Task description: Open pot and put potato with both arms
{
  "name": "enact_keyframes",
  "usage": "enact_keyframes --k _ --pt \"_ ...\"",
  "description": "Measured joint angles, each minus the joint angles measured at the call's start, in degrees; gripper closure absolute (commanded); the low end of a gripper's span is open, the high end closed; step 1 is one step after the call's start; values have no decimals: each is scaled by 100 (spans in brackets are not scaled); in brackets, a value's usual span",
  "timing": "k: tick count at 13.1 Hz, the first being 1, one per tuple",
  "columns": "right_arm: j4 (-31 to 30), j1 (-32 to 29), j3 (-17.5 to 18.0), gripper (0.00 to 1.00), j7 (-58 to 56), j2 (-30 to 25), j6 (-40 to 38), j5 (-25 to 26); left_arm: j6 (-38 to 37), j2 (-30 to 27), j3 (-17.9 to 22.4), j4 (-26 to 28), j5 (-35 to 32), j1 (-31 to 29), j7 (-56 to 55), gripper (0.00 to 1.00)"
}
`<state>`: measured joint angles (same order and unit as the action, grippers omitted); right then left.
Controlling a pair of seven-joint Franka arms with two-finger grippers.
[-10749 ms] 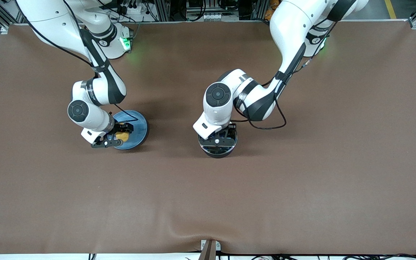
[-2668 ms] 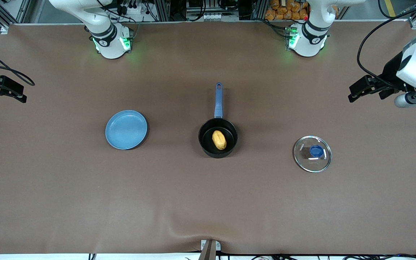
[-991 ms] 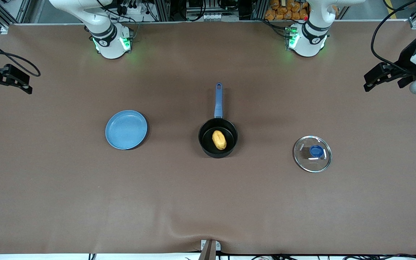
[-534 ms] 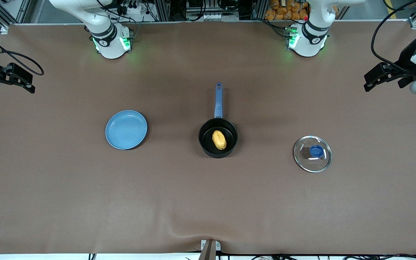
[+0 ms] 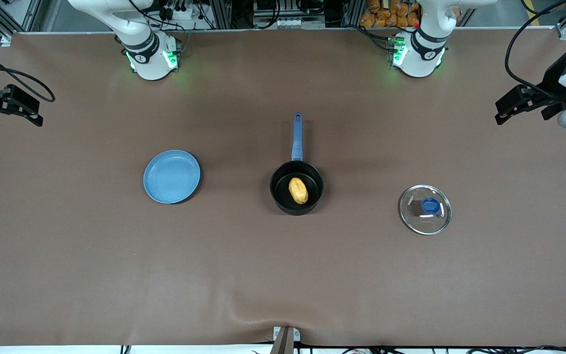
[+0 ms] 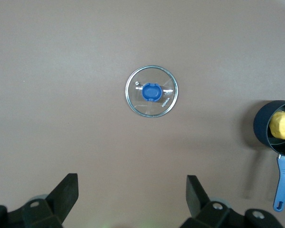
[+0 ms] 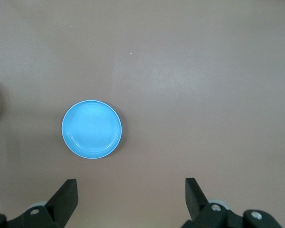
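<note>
The black pot (image 5: 283, 196) with a long blue handle (image 5: 297, 137) stands uncovered at the table's middle, and the yellow potato (image 5: 298, 190) lies inside it. Pot (image 6: 261, 128) and potato (image 6: 281, 125) also show in the left wrist view. My left gripper (image 5: 506, 110) is open and empty, raised over the left arm's end of the table. My right gripper (image 5: 27, 110) is open and empty, raised over the right arm's end of the table. In the wrist views the left gripper (image 6: 132, 199) and the right gripper (image 7: 132, 199) hold nothing.
The glass lid (image 5: 425, 209) with a blue knob lies flat on the table between the pot and the left arm's end; it shows in the left wrist view (image 6: 152, 91). An empty light-blue plate (image 5: 172, 176) sits toward the right arm's end and shows in the right wrist view (image 7: 91, 128).
Since the earliest frame the lid has moved off the pot onto the table, the potato has gone from plate to pot, and both arms have drawn back to the table's ends. The right gripper rose a long way.
</note>
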<state>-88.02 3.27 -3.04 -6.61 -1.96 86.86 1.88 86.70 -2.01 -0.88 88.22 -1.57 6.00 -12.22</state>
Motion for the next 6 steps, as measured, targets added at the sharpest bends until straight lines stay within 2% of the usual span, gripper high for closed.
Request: enact_keyframes --k 6 --pt "0 -131 9 0 98 0 -20 0 0 0 0 -18 0 0 0 0"
